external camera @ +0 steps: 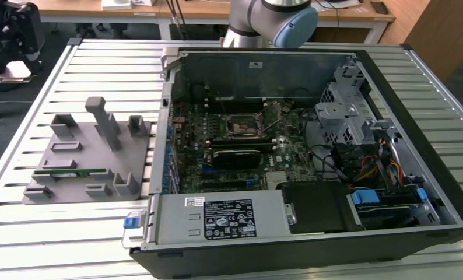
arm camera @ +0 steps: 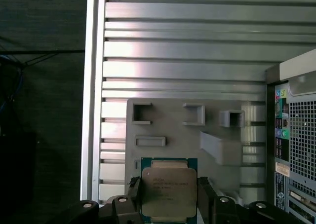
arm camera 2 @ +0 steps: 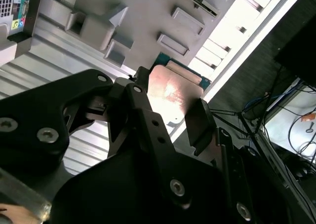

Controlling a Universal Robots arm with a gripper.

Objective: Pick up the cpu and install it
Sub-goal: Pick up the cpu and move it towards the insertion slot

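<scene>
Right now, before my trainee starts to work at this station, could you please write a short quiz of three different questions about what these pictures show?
1. True or false: the black pincer is shut on the flat square cpu with the silvery metal top.
2. In the first wrist view, what shows behind the held cpu? A) a grey moulded holder tray B) a blue plastic bin C) a white plate
3. Fill in: in the exterior view, the long green memory stick lies in the holder tray, on the exterior view's ____ of the open black computer case.

Key: 1 true; 2 A; 3 left.
</scene>
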